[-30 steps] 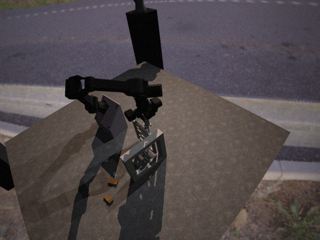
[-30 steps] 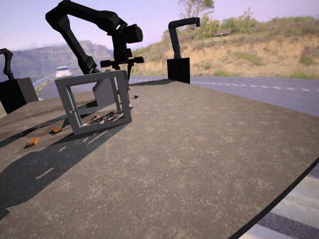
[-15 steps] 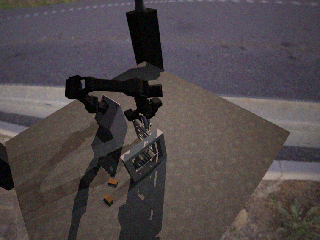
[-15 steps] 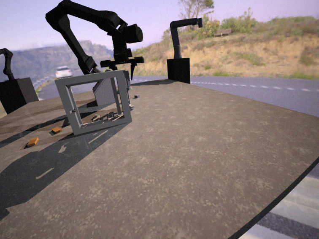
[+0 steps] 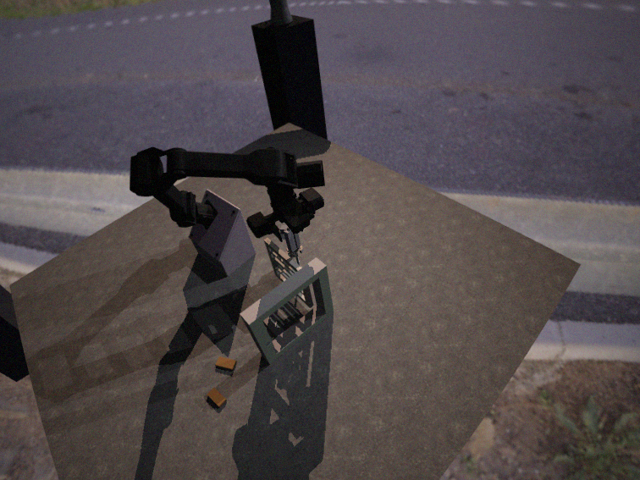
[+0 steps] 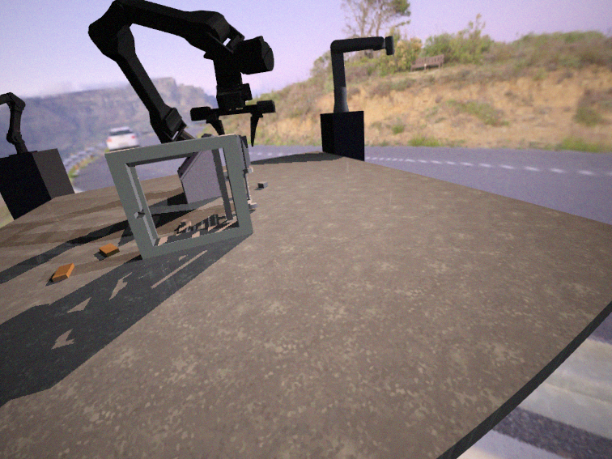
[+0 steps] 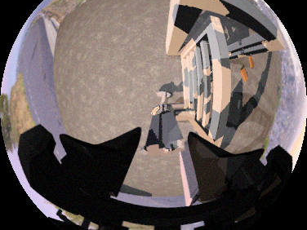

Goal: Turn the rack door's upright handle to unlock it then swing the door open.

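The grey rack frame (image 5: 259, 335) (image 6: 127, 208) (image 7: 171, 42) stands upright on the table. The slatted door (image 6: 244, 158) (image 7: 223, 81) stands swung wide out of it, roughly square to the frame; its exact angle cannot be read. The dark upright handle (image 7: 162, 124) shows on the door's outer side in the wrist view. Whether it is turned cannot be told for sure. My gripper (image 6: 237, 138) (image 7: 165, 133) points down and is open, one finger on each side of the handle, with visible gaps. The frame partly hides the handle in the exterior view.
Two orange blocks (image 5: 225, 363) (image 6: 62, 272) (image 7: 244, 73) lie on the table beside the frame. A small grey block (image 6: 262, 184) lies beyond the door. The arm's slanted pedestal (image 5: 227, 234) (image 6: 204, 177) stands close to the door. Dark pillars with other arms stand beyond the table edges.
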Robot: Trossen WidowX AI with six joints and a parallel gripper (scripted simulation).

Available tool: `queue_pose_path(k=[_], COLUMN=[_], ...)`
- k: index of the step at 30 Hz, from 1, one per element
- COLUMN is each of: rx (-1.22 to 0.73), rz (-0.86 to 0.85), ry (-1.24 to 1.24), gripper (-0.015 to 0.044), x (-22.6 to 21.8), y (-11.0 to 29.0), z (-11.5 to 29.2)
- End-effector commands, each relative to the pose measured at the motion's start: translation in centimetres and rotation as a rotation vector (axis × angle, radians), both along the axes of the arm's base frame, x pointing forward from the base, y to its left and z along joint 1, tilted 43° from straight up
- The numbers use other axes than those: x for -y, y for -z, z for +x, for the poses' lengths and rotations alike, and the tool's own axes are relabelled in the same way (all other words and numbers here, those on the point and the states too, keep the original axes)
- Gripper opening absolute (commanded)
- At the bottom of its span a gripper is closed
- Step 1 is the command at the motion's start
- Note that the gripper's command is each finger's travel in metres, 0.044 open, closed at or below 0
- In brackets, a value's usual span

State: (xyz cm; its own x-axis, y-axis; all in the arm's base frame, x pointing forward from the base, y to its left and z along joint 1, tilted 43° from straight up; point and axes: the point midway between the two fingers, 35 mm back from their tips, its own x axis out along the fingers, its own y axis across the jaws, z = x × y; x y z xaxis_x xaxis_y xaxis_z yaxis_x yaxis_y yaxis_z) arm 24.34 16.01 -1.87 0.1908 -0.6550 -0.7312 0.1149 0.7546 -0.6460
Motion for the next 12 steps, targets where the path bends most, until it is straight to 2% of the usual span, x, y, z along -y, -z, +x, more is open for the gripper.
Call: queue_pose_path(k=[1, 12], rx=[0.002, 0.001], rz=[0.009, 0.010], ry=[0.000, 0.000], gripper=[0.0281, 0.0281], x=[-0.8, -2.0], y=[-0.6, -1.9], z=[-0.1, -0.5])
